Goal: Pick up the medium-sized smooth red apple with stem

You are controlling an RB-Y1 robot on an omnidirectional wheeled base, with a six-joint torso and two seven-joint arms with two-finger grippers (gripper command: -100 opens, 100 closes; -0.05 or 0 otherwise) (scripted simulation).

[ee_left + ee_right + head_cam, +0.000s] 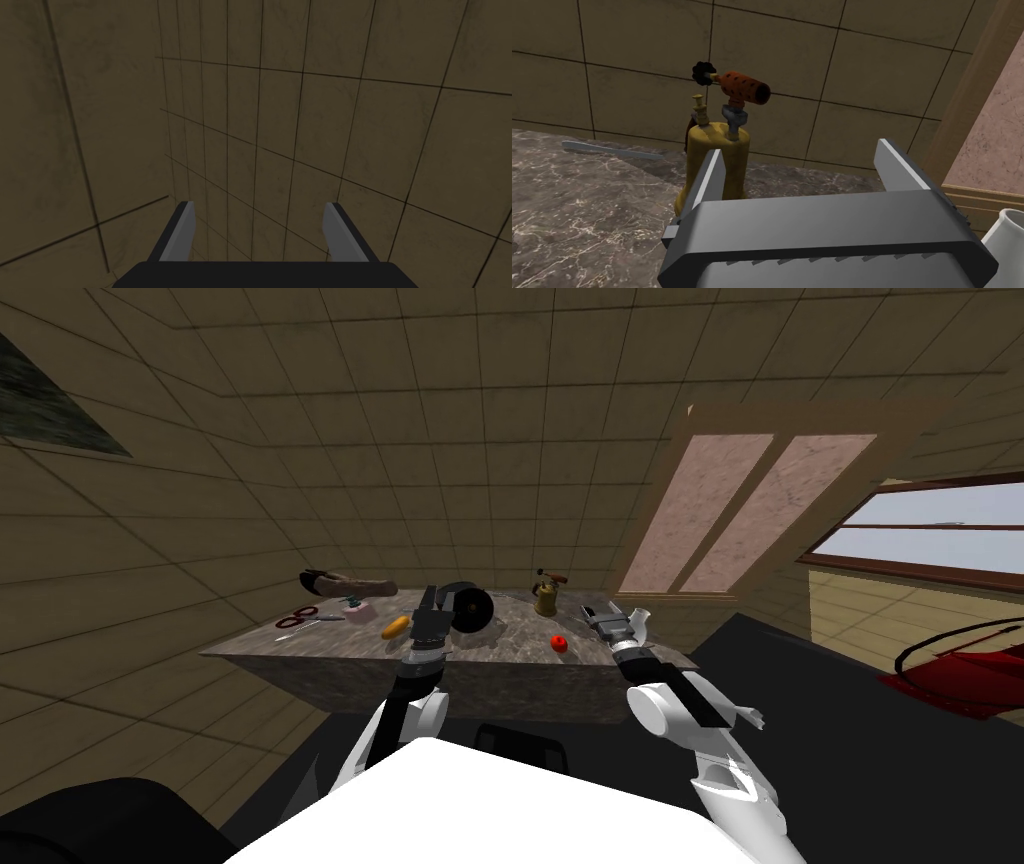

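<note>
Both arms reach forward over a marble-patterned counter [500, 640]. The right gripper [801, 150] hovers above the countertop, its two fingers spread apart with nothing between them. Just beyond its fingertips stands a yellow blowtorch [714, 145] with an orange nozzle. A white jug [1004, 235] sits close beside the gripper's body. The small red apple [558, 643] lies on the counter near this gripper, on its left and not touching it. The left gripper [259, 205] points at a tiled wall, fingers likewise apart and empty.
</note>
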